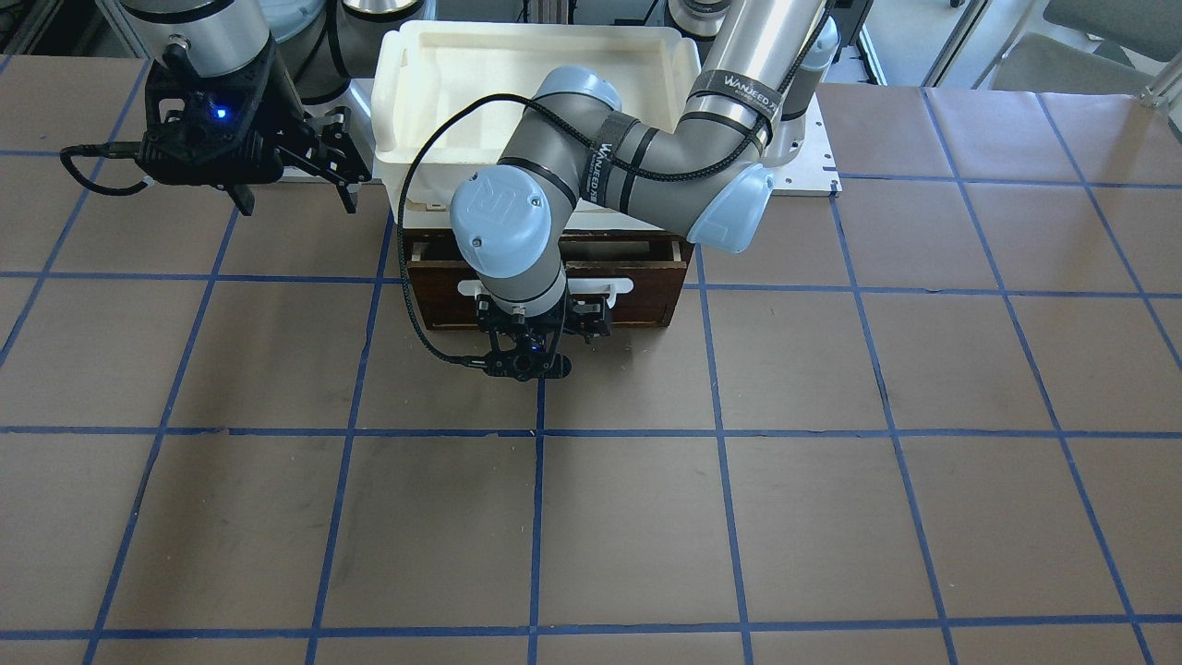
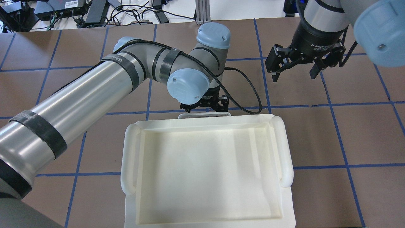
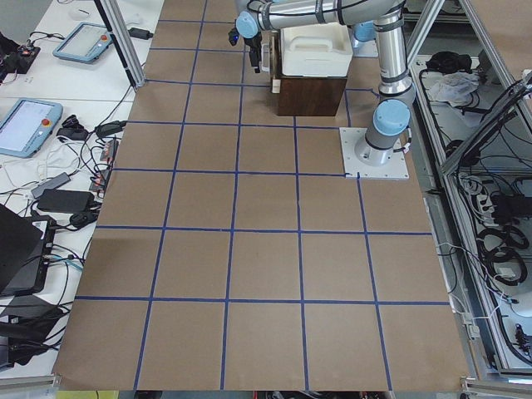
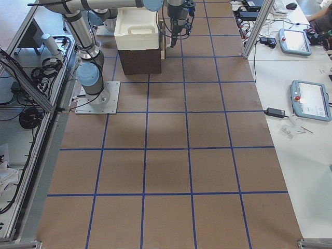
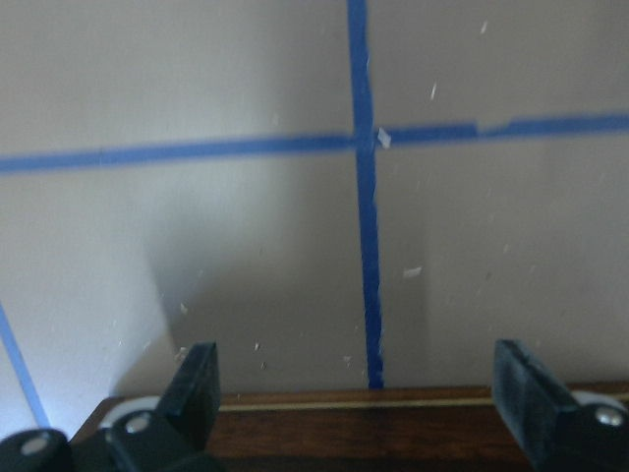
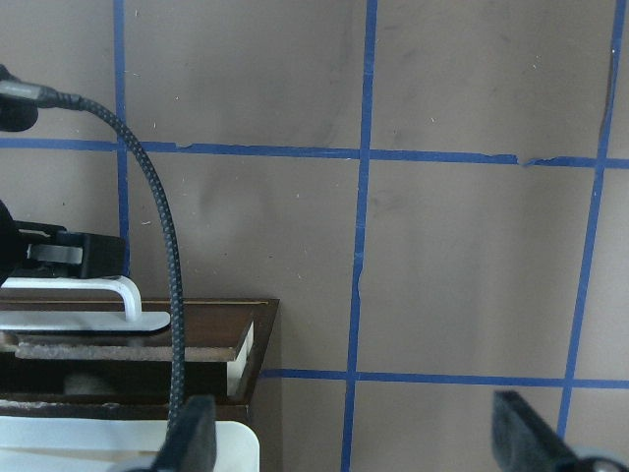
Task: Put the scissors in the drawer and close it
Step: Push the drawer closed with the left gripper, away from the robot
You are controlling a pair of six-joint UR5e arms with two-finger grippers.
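Observation:
The dark brown drawer [image 1: 646, 300] with its white bar handle [image 1: 614, 284] sits in a dark cabinet under a white tray and stands slightly pulled out. My left gripper [image 1: 545, 316] is open at the drawer front, fingers [image 5: 201, 379] spread wide over its top edge and the handle. It also shows in the overhead view [image 2: 205, 106]. My right gripper [image 1: 295, 189] is open and empty, hovering above the table beside the cabinet. In the right wrist view the drawer's light-wood side [image 6: 244, 352] shows. The scissors are not in view.
A large white plastic tray [image 2: 128, 158] rests on top of the cabinet [image 3: 309, 96]. The left arm's black cable [image 1: 411, 305] loops beside the drawer. Brown table with blue tape grid [image 1: 720, 517] stretches in front of the drawer.

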